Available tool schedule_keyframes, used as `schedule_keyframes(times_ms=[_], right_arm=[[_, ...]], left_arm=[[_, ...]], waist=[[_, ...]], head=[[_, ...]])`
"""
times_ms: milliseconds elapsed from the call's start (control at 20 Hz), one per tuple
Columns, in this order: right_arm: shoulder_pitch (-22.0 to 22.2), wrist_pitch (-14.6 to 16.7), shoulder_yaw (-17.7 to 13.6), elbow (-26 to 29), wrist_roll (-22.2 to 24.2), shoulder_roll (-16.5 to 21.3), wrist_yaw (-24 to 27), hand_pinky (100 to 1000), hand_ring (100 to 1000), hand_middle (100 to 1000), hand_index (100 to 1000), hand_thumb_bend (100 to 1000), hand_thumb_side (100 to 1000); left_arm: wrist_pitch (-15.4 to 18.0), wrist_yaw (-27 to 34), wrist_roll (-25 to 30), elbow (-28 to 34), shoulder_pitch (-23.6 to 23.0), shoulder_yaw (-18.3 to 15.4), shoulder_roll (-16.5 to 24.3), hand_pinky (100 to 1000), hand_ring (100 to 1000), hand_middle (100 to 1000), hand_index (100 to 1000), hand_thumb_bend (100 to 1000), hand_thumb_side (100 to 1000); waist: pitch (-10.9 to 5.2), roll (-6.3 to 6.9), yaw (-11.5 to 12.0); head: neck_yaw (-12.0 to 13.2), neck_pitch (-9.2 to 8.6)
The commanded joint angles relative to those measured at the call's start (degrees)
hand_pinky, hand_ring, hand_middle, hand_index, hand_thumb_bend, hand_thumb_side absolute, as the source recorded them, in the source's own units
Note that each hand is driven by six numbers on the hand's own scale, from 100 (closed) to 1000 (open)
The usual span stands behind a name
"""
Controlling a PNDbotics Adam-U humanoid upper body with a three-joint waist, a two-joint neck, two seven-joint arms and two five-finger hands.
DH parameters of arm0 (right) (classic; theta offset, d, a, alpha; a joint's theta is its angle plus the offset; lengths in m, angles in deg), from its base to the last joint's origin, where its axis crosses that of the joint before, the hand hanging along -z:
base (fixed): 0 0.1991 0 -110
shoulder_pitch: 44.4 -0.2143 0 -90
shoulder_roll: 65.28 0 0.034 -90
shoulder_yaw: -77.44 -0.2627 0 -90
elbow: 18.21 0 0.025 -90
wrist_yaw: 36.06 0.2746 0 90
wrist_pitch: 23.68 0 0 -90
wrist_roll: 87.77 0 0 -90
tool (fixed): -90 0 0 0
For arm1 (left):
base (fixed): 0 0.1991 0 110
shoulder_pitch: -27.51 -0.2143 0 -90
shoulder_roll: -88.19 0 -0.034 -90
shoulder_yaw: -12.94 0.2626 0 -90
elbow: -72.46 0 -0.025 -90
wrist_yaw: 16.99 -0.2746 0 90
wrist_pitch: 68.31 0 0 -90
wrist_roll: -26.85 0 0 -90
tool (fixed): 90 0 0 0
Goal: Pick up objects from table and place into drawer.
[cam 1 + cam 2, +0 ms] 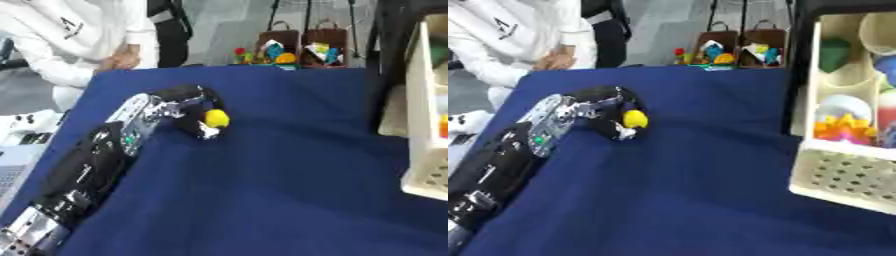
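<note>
The left arm (83, 175) is running off the lower left corner, its base cut away. The left hand (184, 107) is curling around a small yellow object (216, 118), fingers leaving most of it in view, over the blue table (280, 190). To the hand's right, the cream drawer (842, 180) is showing blurred coloured shapes, partly cropped. No readable writing is showing.

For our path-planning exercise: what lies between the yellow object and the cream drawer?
Only bare blue tablecloth and a black post between the yellow object and drawer, in the right eye view.
</note>
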Motion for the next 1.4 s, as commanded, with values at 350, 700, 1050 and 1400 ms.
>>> schedule_keyframes(times_ms=[350,700,1050,1400], right_arm=[[0.37,4.48,-1.52,0.87,-4.18,0.89,0.85,584,618,610,755,100,1000],[0.48,4.86,-2.06,0.87,-4.18,0.83,1.31,582,617,609,750,100,1000],[0.64,5.36,-2.49,0.87,-4.18,0.86,1.84,581,618,610,747,100,1000],[0.91,5.45,-2.72,0.87,-4.18,0.91,2.23,583,620,611,747,100,1000]], left_arm=[[-0.44,2.31,0.05,-0.11,-2.29,0.92,0.98,324,465,576,774,297,538],[-0.82,3.54,-0.50,0.06,-2.82,0.85,1.40,280,460,559,736,197,445],[-1.23,3.88,-3.80,0.43,-3.29,0.94,1.77,208,441,542,697,100,398],[-1.22,3.75,-4.58,1.47,-3.41,1.46,2.26,192,441,546,690,100,380]], waist=[[-1.40,-0.61,0.55],[-1.62,-0.77,0.81],[-1.95,-0.94,1.06],[-2.70,-0.94,1.29]], head=[[-1.71,1.02],[-2.08,1.23],[-2.21,1.44],[-2.10,1.64]])
